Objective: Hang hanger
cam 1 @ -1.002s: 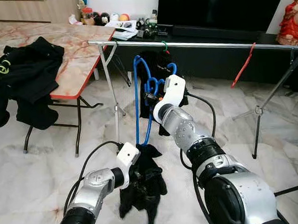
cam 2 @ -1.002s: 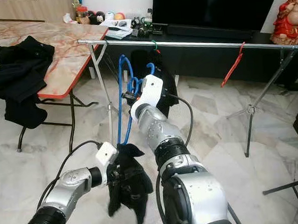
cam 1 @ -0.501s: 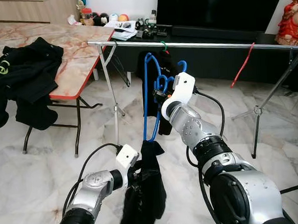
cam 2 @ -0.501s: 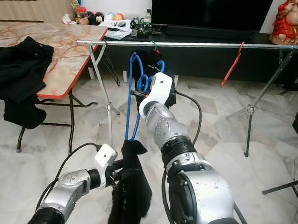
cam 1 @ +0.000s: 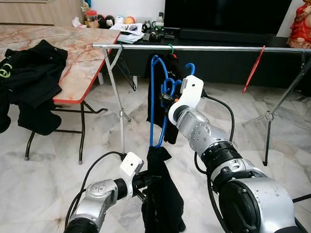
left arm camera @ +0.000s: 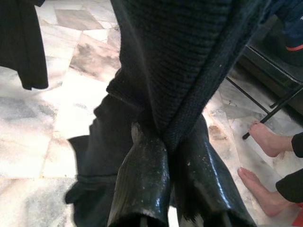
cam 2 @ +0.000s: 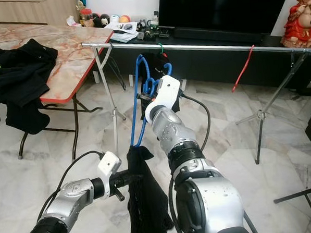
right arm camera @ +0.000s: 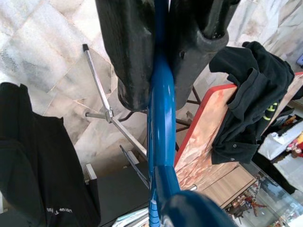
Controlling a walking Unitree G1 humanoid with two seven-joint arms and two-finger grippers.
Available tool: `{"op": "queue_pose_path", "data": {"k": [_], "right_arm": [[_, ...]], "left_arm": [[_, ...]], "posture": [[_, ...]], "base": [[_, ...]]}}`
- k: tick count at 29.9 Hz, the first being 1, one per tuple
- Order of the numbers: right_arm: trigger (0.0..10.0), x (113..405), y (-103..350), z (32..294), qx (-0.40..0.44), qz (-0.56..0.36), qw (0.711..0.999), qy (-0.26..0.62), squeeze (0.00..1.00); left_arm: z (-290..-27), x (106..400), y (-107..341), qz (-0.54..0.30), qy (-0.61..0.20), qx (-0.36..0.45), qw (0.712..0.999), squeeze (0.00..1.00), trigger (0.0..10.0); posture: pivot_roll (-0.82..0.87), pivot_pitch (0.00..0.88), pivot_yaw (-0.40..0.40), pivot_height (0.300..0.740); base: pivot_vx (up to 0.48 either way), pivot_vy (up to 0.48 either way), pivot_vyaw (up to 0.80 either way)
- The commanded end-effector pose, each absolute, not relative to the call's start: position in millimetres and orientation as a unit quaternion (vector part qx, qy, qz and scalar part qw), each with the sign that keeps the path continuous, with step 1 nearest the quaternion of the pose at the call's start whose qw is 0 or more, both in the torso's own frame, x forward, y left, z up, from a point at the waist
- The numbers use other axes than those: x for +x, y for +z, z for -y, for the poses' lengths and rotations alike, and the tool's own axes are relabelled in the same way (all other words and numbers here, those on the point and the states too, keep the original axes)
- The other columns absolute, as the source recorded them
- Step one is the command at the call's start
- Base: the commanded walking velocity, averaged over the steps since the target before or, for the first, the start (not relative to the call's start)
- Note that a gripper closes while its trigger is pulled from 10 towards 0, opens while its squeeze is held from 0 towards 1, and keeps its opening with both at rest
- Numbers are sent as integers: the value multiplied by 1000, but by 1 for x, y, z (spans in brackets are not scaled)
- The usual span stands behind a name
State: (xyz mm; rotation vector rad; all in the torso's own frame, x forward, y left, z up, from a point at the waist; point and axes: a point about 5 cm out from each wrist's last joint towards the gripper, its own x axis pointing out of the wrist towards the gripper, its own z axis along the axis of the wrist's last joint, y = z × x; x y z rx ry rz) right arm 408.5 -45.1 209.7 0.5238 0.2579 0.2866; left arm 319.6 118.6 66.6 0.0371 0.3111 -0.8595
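My right gripper (cam 1: 165, 99) is raised in front of the long silver metal clothes rail (cam 1: 204, 46), fingers pinched on the blue plastic hanger (cam 1: 155, 98); the right wrist view shows both black fingers (right arm camera: 135, 52) pressed against the blue bar. The hanger hangs tilted below the rail, its hook (cam 1: 191, 68) near but under it; I can't tell if it touches. A black knit garment (cam 1: 160, 194) dangles from the hanger's low end toward the white marble floor (cam 1: 38, 175). My left gripper (cam 1: 144, 181) is low, fingers closed on that garment; in the left wrist view the fingers (left arm camera: 142, 184) clamp a fold of dark knit fabric.

On the rail: another black garment on a green-hooked hanger (cam 1: 170, 48) behind the blue one, and a red hanger (cam 1: 253, 67) further right. At left, a marble-pattern folding table with red edge (cam 1: 81, 52) carries a heap of black clothes (cam 1: 23, 76). A black TV (cam 1: 228, 11) sits behind the rail. A person's bare feet (left arm camera: 265, 142) show on the floor in the left wrist view.
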Motion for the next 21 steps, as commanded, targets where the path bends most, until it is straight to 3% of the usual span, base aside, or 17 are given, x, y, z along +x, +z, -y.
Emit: {"op": "queue_pose_path", "data": {"k": [1,4,7,11,12,16,21], "right_arm": [[10000,410,217,46,258,-112,949,139,0],[10000,410,217,47,250,-110,952,137,0],[10000,411,216,54,175,-82,974,122,0],[10000,412,225,72,55,23,994,94,0],[10000,410,230,76,16,72,993,96,0],[10000,406,231,82,-22,120,987,104,0],[10000,391,227,80,-142,219,956,137,0]], "left_arm": [[-118,323,71,-137,-414,6,900,0,0],[-117,323,73,-134,-414,2,900,0,0],[-116,323,74,-132,-416,-1,900,0,0],[-115,324,76,-128,-417,-8,900,0,0],[-115,323,76,-128,-419,-10,899,0,0],[-113,322,76,-129,-423,-13,897,0,0],[-110,321,76,-129,-433,-18,892,0,0]], "posture": [[71,28,-81,740],[71,28,-82,740],[75,27,-82,740],[75,28,-83,740],[76,28,-83,740],[72,28,-82,740],[77,28,-79,740]], "base": [[0,0,0],[0,0,0],[0,0,0],[0,0,0],[0,0,0],[0,0,0],[0,0,0]]}}
